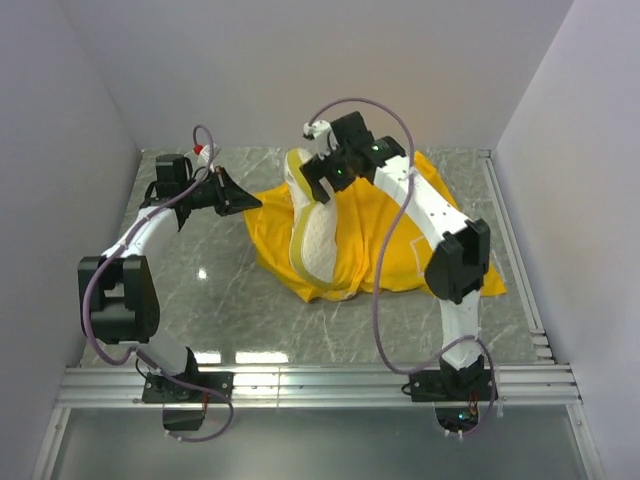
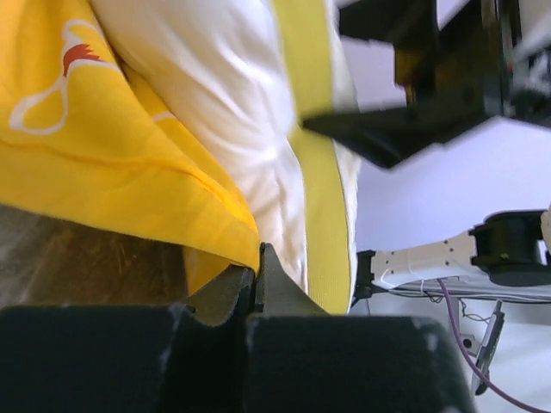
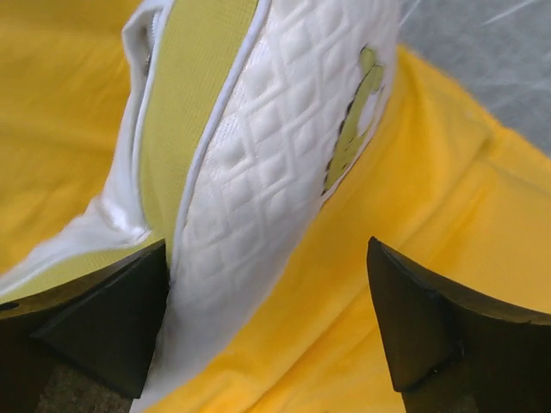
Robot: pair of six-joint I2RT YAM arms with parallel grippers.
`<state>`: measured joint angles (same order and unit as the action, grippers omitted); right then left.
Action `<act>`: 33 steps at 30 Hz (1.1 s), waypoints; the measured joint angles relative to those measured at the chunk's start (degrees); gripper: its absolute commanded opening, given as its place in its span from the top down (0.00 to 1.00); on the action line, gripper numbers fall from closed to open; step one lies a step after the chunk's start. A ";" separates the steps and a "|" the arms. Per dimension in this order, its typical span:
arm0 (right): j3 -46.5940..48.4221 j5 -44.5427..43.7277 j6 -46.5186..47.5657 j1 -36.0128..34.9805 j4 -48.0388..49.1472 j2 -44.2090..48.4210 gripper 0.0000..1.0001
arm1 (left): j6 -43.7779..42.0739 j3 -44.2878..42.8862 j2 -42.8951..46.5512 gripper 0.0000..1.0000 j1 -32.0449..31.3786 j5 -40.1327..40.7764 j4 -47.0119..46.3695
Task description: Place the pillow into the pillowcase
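The pillow [image 3: 284,172] is judged soft and light (best pinched at its twelve-o'clock end). The right jaws are spread apart astride it; the left jaws are clamped on the pillowcase [image 2: 129,172] hem.

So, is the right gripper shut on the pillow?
No, the right gripper stands wide open, the pillow between its fingers.

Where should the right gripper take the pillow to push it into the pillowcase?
Grip the pillow's far end, pinching across its thickness from above. It stands on edge, on top of the pillowcase, and the open right gripper straddles that end.
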<state>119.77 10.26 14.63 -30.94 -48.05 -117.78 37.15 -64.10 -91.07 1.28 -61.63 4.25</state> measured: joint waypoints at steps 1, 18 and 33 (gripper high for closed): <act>-4.07 1.27 0.46 0.17 0.13 2.97 0.02 | 0.13 -0.33 -0.70 1.00 0.00 0.02 -0.15; -40.15 7.23 7.30 2.56 6.32 32.02 0.01 | -15.02 -9.53 -6.08 0.24 5.11 15.21 17.03; -25.77 7.54 -1.86 -1.01 3.28 22.27 0.43 | 5.09 10.16 1.79 0.21 -9.77 10.38 -2.08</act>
<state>94.00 17.80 12.78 -31.94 -44.77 -95.50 42.24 -53.93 -89.27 -8.49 -51.24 2.17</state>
